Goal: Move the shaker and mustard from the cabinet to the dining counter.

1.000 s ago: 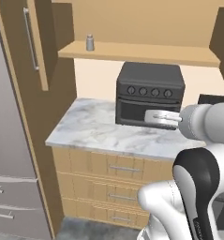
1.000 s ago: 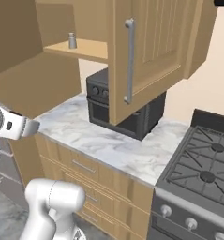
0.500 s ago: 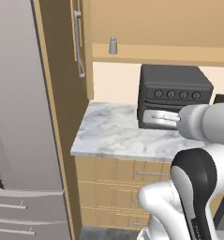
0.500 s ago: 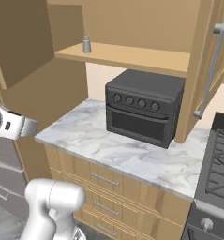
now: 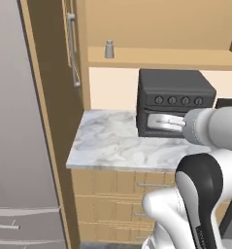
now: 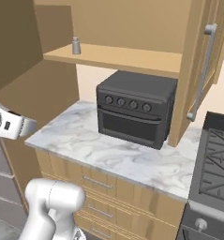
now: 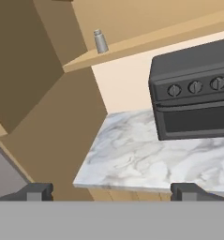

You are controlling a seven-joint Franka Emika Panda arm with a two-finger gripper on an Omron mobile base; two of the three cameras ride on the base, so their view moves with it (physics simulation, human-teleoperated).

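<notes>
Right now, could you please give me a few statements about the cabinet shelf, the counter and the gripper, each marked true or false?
1. The shaker stands upright on the open cabinet shelf. True.
2. The gripper is shut on the shaker. False: it is open and empty, well short of the shelf.
3. A black oven sits on the marble countertop below the shelf. True.
4. The shaker lies on the countertop beside the oven. False: it is up on the shelf.
5. A cabinet door hangs open on the right. True.
</notes>
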